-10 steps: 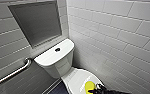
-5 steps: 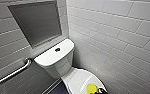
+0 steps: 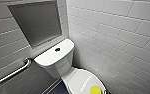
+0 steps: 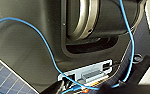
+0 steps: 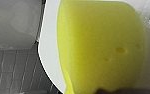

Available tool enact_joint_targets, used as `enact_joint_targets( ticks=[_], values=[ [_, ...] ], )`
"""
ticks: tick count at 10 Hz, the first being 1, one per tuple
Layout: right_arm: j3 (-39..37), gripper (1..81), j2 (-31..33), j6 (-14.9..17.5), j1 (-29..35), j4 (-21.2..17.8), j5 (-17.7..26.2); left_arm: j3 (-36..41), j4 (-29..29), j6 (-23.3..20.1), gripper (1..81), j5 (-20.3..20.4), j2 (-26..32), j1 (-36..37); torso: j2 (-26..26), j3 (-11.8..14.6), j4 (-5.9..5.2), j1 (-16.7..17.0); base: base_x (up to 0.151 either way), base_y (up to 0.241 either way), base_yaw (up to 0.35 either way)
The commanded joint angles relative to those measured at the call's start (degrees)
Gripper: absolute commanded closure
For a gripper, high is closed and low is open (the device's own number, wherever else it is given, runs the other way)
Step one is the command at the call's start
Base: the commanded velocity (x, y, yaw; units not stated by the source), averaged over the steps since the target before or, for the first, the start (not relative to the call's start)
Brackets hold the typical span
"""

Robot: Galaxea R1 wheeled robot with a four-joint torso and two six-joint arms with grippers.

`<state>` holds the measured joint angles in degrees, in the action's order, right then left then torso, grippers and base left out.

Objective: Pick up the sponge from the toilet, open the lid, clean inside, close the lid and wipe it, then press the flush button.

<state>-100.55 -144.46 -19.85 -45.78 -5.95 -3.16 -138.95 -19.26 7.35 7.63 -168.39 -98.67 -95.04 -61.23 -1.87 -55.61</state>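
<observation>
The white toilet (image 3: pixel 53 60) stands in a tiled corner, with the dark round flush button (image 3: pixel 57 49) in the middle of its tank top. The oval lid (image 3: pixel 77 80) is down. On its near end lies the yellow sponge (image 3: pixel 96 90). In the right wrist view the sponge (image 5: pixel 101 47) sits very close, on the white lid (image 5: pixel 49 50), with a pinched fold at its lower edge. My right gripper (image 5: pixel 116 91) shows as a dark edge against it and is shut on it. The left wrist view looks at my own dark body and cables.
A steel grab bar (image 3: pixel 11 73) runs along the left wall below a grey recessed panel (image 3: pixel 36 22). A white tiled wall (image 3: pixel 121 37) closes the right side close to the toilet. Dark floor (image 3: pixel 57 89) shows left of the bowl. A blue cable (image 4: pixel 41 37) loops across my body.
The sponge lies slightly further right and nearer on the lid than before. The head view has not shifted.
</observation>
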Motion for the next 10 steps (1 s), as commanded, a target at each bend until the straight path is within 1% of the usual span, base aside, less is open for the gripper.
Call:
enact_joint_targets(
  ticks=[1,2,3,4,6,8,10],
  values=[
    [17.9,81.1,13.2,-2.1,10.0,-0.7,-0.7,1.0,-1.2,-0.5,1.0,-3.5,0.5,-1.9,0.0,0.0,0.0,0.0,0.0,0.0,0.0],
    [19.4,81.1,15.7,-2.4,8.6,-0.7,-0.8,1.6,-1.2,-0.5,1.0,-2.5,1.1,-1.9,0.0,0.0,0.0,0.0,0.0,0.0,0.0],
    [20.4,81.1,18.2,-2.7,6.8,-0.7,-0.8,3.7,-1.2,-0.5,1.0,-0.6,2.8,-1.8,0.0,0.0,0.0,0.0,0.0,0.0,0.0],
    [20.2,81.1,20.2,-2.7,4.5,-0.8,-0.8,9.0,-1.3,-0.5,1.0,0.0,6.1,-1.1,0.0,0.0,0.0,0.0,0.0,0.0,0.0],
    [19.0,81.1,23.2,-2.7,-0.6,-0.7,-1.2,22.6,-1.4,-0.5,1.0,-0.2,14.6,1.0,0.0,0.0,0.0,0.0,0.0,0.0,0.0],
    [17.0,81.1,24.2,-2.5,-5.7,-0.4,-1.2,32.1,-1.5,-0.6,1.0,-0.5,20.9,3.3,0.0,0.0,0.0,0.0,0.0,0.0,0.0],
    [12.9,81.1,23.0,-2.5,-11.5,-0.4,-1.2,37.0,-1.0,-0.3,1.0,-0.8,25.2,6.6,0.0,0.0,0.0,0.0,0.0,0.0,0.0]
  ],
)
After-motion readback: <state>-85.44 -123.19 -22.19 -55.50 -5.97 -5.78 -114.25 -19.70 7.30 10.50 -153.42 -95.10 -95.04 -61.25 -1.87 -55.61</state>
